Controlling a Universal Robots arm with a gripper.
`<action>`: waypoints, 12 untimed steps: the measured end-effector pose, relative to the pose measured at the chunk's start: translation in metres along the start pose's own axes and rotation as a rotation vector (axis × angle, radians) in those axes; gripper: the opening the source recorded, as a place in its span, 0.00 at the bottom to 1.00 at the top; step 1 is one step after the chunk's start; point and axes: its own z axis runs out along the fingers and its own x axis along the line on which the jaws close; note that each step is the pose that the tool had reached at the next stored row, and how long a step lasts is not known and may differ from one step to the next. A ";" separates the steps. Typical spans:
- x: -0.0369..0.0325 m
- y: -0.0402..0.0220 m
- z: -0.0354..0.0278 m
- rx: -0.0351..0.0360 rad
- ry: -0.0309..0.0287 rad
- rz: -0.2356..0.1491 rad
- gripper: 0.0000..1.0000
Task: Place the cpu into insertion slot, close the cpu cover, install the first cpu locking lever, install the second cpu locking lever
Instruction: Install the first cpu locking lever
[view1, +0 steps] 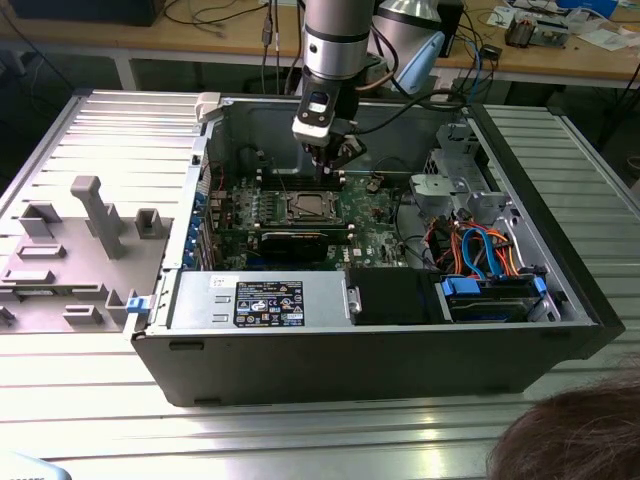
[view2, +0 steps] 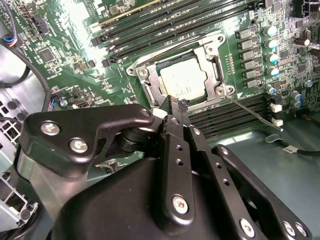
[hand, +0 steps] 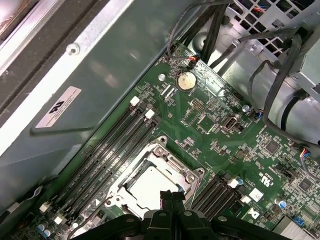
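Electronics lab: opened computer case (view1: 380, 330) on metal table (view1: 300, 440), cluttered workbench (view1: 560, 50).

The cpu (view2: 184, 82) is a small flat square chip with a dull silver-grey top. It lies level in the insertion slot (view2: 150, 82) on the green motherboard, and it shows too in the exterior view (view1: 312, 207) and the first wrist view (hand: 150, 187). The cpu cover (view2: 210, 55), a thin silver frame with a square opening, lies down flat around it. One thin wire locking lever (view2: 252, 112) slants away from the frame's corner, unlatched. The other lever (view2: 172, 50) runs close along the opposite edge.
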 end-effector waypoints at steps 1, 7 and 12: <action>0.0000 0.0000 0.0000 0.0000 -0.0001 -0.004 0.11; 0.0000 0.0000 0.0000 -0.0005 -0.0002 -0.029 0.11; 0.0000 0.0000 0.0000 -0.0008 -0.0005 -0.050 0.11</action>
